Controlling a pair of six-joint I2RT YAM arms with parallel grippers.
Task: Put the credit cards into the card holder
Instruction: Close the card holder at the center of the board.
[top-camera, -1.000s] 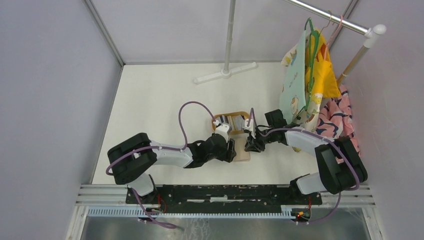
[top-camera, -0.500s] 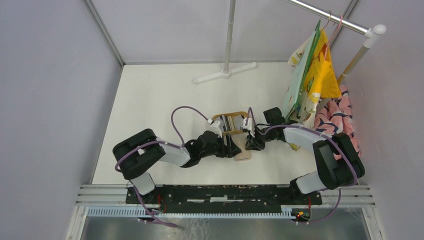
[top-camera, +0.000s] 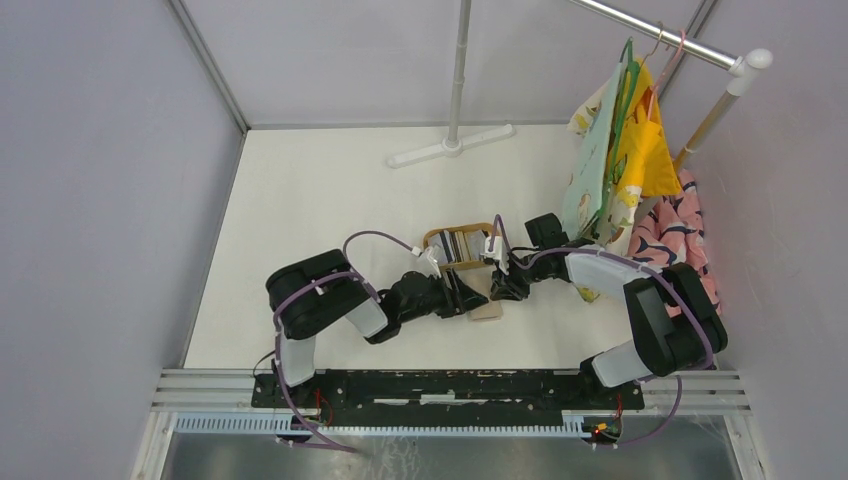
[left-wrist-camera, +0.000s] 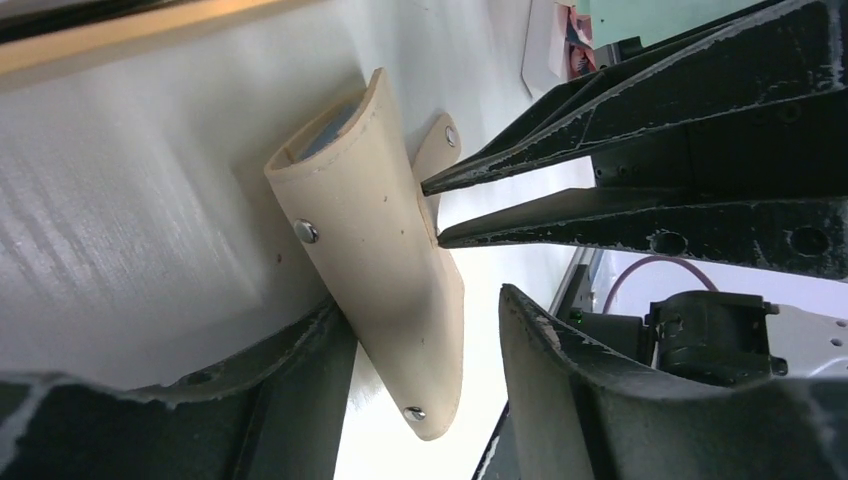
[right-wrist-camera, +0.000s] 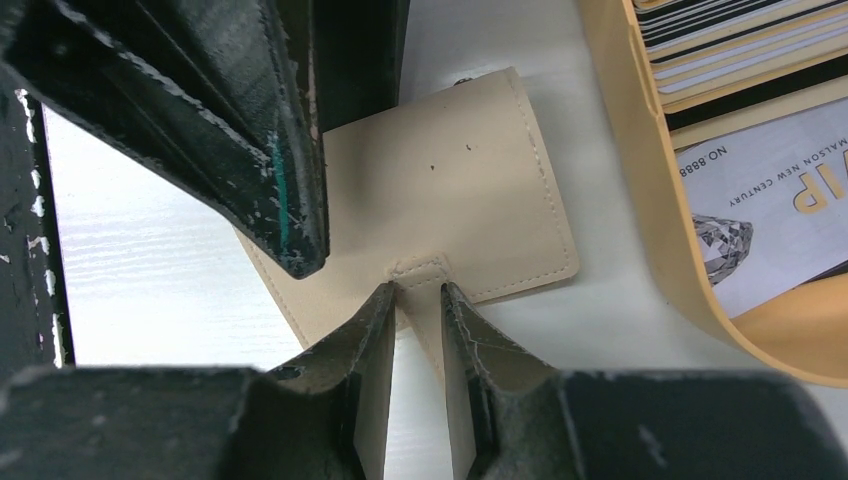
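The beige card holder (right-wrist-camera: 450, 190) lies on the white table just in front of the wooden tray (right-wrist-camera: 640, 200). Its mouth shows blue lining (left-wrist-camera: 330, 130). My right gripper (right-wrist-camera: 420, 292) stands narrow astride the holder's strap, its tips touching the strap's base. My left gripper (left-wrist-camera: 425, 300) is open around the holder's (left-wrist-camera: 385, 250) near corner, with one finger (left-wrist-camera: 290, 390) against it and a gap to the other. The credit cards (right-wrist-camera: 740, 30), striped black, white and grey, lie stacked in the tray. From above, both grippers (top-camera: 462, 296) (top-camera: 503, 290) meet at the holder (top-camera: 487, 308).
A white card with printed lettering (right-wrist-camera: 770, 220) lies in the tray below the striped ones. A clothes rail stand (top-camera: 452, 150) sits at the back. Hung clothes (top-camera: 615, 150) crowd the right side, close to the right arm.
The left arm has swung its elbow to the right and pushed its gripper further onto the card holder, which has shifted slightly right. The right gripper has stayed at the strap. The hung clothes swayed.
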